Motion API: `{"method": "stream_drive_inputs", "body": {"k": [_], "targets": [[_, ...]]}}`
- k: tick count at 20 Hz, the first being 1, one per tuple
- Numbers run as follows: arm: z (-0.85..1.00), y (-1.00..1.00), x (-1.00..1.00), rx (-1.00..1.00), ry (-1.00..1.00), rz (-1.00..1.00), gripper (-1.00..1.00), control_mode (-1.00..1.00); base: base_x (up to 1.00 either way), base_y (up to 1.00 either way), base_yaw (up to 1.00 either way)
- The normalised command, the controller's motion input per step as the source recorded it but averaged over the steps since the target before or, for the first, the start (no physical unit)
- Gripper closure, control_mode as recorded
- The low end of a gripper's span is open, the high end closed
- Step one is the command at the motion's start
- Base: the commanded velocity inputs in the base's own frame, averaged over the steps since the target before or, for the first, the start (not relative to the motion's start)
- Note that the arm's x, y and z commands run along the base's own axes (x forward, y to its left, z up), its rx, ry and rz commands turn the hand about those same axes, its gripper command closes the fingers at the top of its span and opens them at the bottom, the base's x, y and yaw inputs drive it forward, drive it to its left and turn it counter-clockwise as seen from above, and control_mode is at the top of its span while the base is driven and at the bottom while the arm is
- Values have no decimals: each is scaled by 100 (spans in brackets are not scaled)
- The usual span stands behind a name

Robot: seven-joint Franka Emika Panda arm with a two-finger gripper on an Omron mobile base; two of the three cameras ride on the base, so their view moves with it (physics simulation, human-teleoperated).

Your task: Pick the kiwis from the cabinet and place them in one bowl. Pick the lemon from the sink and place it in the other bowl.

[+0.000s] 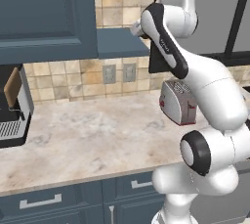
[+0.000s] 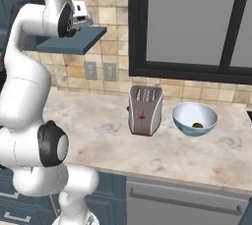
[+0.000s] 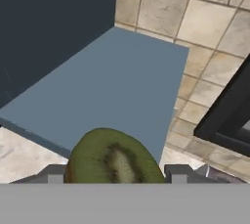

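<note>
The end effector (image 3: pixel 117 179) grips a kiwi (image 3: pixel 112 158) above the cabinet (image 1: pixel 49 17) shelf; below, a marble desk (image 1: pixel 88 135) with toaster (image 2: pixel 145 110).

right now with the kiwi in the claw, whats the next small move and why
Probably pull back off the shelf and swing right toward the bowl. The claw is shut on a kiwi above the shelf, and the bowl past the toaster already seems to hold one kiwi.
</note>
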Motion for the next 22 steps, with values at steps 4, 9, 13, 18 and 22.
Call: {"method": "stream_drive_inputs", "body": {"k": [4,9,13,18,22], "targets": [[-31,-16,-100,-6,-3,-4,100,-100,0,0,0],[-42,-19,-100,-15,0,-5,100,-100,0,0,0],[-45,-32,-85,-15,1,-9,100,-100,0,0,0],[-41,-46,-40,-9,7,-18,100,-100,0,0,0],[-6,-9,-6,0,4,-4,100,-100,0,0,0]]}}
